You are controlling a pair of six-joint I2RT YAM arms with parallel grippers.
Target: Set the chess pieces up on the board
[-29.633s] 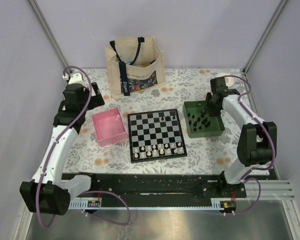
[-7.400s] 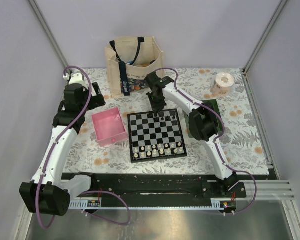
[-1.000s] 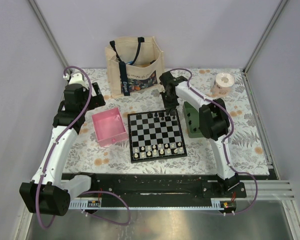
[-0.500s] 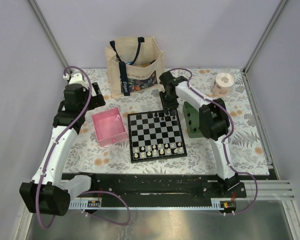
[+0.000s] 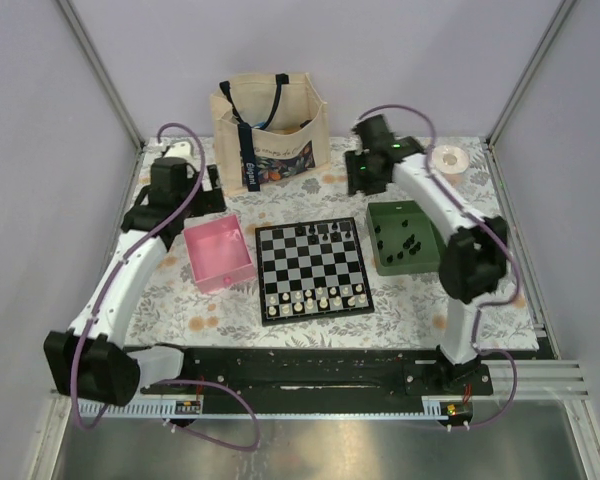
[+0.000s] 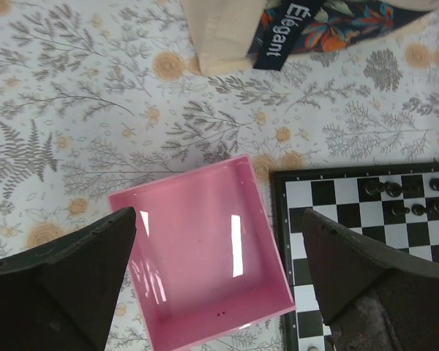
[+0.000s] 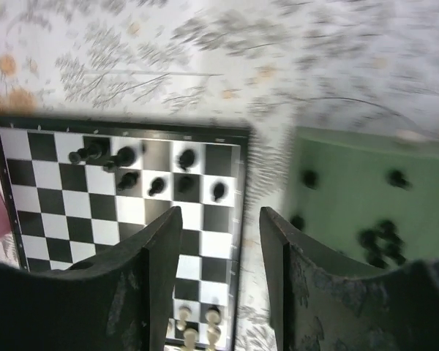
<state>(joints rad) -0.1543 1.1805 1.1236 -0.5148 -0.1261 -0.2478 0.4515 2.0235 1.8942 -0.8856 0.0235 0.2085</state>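
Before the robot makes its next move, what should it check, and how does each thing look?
1. Right tool open and empty: ok.
2. Black chess pieces waiting in the green tray: ok, several.
3. Free squares on the far rows of the board: ok.
4. Pieces already on the board standing upright: cannot tell, too small.
5. Left tool out of the way: ok, open by the pink tray, not over the board.

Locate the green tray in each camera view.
Top external: green tray right of centre, just right of the board.
Left wrist: not in view.
Right wrist: right half of the picture, blurred.
Shared landmark: the board, seen in all three views.
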